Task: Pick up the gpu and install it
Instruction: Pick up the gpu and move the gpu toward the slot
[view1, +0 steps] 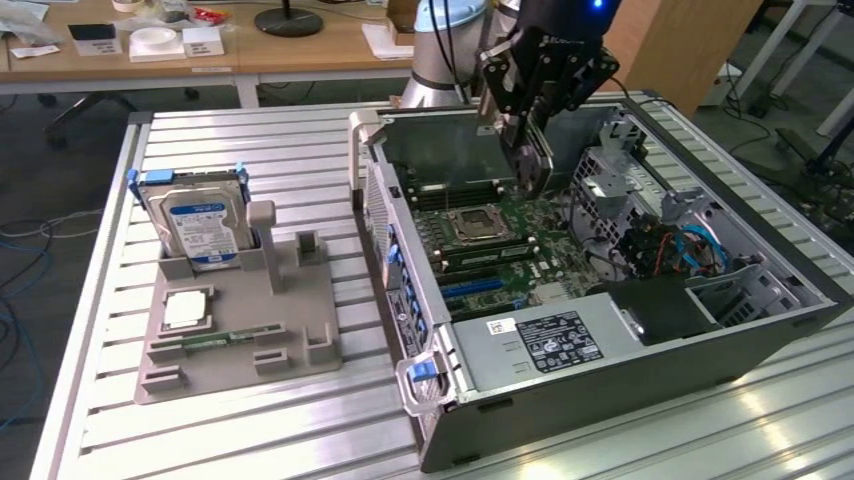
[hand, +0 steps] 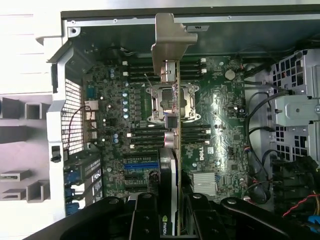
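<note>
Wrist view has the gpu (hand: 170, 165) edge-on — fingers (hand: 144, 216) pinching the end opposite its silver bracket (hand: 170, 37) — held above the motherboard (hand: 220, 117) inside the open computer case (view1: 641, 355).

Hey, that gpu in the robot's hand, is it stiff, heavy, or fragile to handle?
The gpu, gripped edge-on in the hand above the open computer case, looks like a thin rigid board, so it probably won't flop. Its metal bracket sticks out at the far end, likely making it end-heavy. Being so thin, it's probably fragile if forced sideways.
</note>
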